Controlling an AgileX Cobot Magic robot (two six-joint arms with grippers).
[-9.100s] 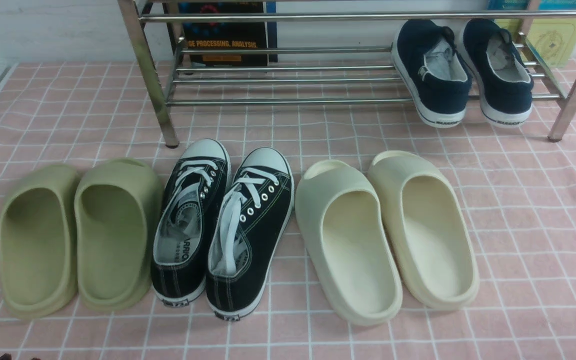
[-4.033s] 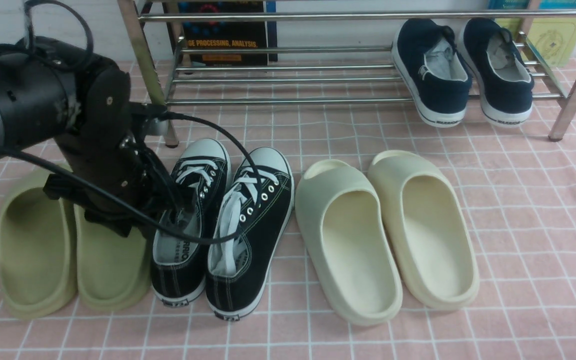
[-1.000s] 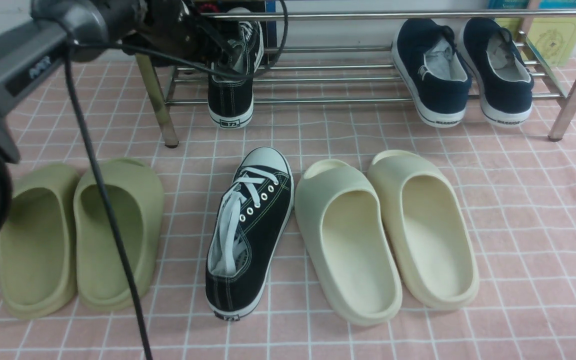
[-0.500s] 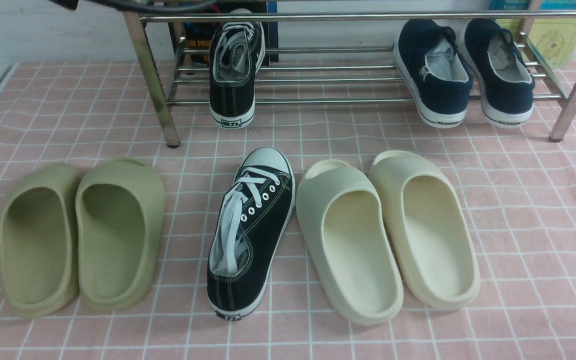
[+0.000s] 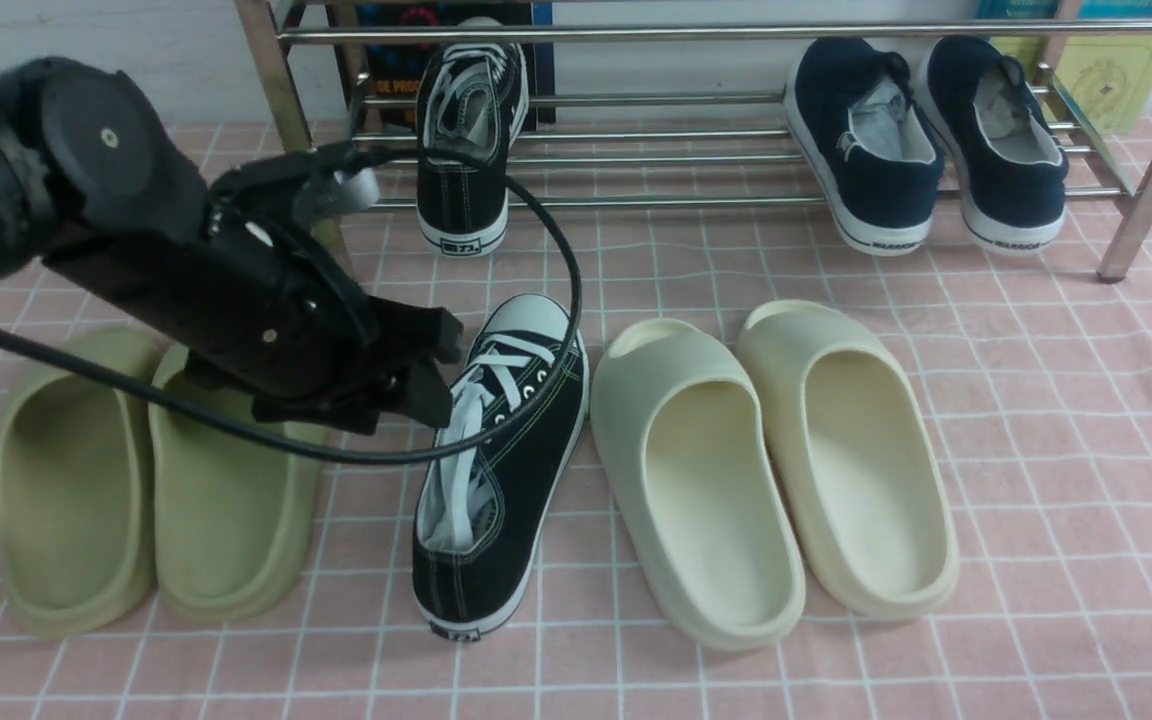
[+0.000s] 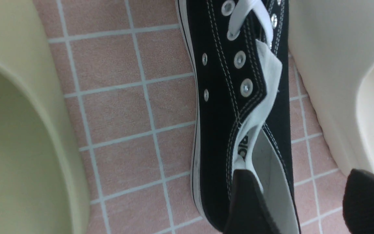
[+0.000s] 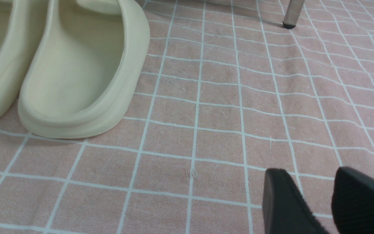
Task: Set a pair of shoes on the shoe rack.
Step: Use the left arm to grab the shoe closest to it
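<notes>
Front view: one sneaker [image 5: 466, 140] sits on the shoe rack [image 5: 636, 35] at 11 o'clock, its mate [image 5: 496, 470] central under the wide left hand [image 5: 441, 370]. Left wrist view: light, floppy canvas; likely best pinched at the collar wall. Right wrist view: right hand [image 7: 310, 182] partly open, empty.

It looked like a robot lab dressed up as a home hallway. A pink checked cloth [image 5: 1086, 450] covered the ground up to a plain white wall [image 5: 136, 50]. A chrome shoe rack [image 5: 696, 33] stood against that wall, holding navy shoes [image 5: 876, 150] and a black sneaker [image 5: 463, 150]. Foam slippers [image 5: 696, 480] were lined up in front, household-style. But a black robot arm [image 5: 136, 260] with a loose cable [image 5: 556, 300] hung over them. A textbook [image 5: 391, 30] on image processing leaned behind the rack, another sign of a lab.
</notes>
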